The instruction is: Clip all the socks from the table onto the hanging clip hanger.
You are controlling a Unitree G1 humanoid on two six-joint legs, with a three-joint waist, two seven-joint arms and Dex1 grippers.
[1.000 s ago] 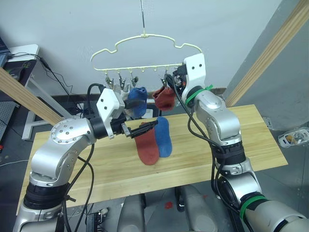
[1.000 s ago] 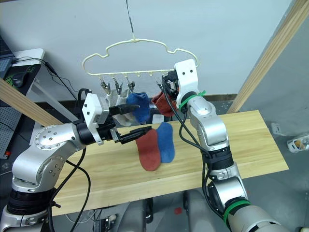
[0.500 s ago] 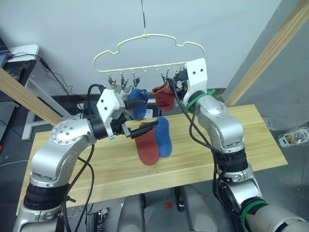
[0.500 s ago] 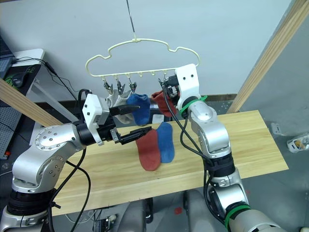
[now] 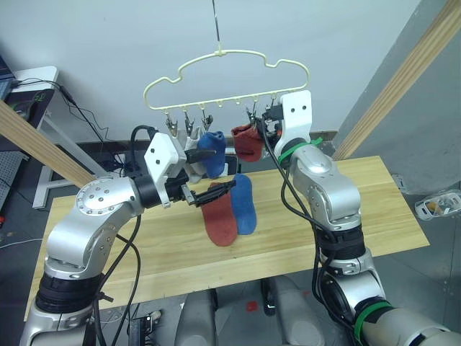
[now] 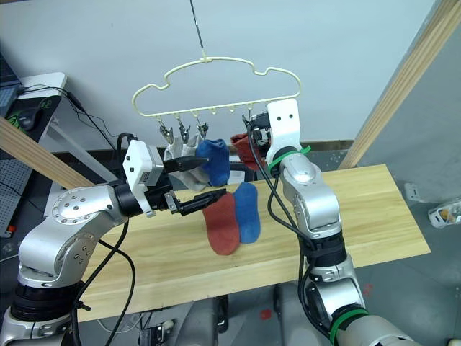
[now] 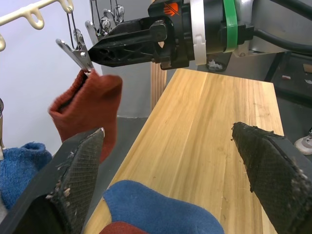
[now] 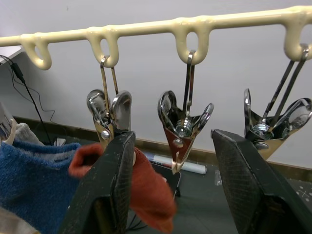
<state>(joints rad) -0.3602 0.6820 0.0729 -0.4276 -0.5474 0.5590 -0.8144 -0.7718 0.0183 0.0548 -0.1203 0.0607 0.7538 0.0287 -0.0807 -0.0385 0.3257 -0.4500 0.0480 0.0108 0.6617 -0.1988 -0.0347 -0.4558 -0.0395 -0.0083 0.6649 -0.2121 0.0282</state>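
Left eye view: two socks lie touching on the table; left gripper hovers wide open, empty, well above them. Beyond, right gripper, open and empty, faces the clip hanger. Descend squarely onto one sock.

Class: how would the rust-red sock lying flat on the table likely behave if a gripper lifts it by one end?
The rust-red sock would probably droop limply: its clipped twin hangs folded and slack. It seems light, since one small clip holds that twin. It may drag the touching blue sock.
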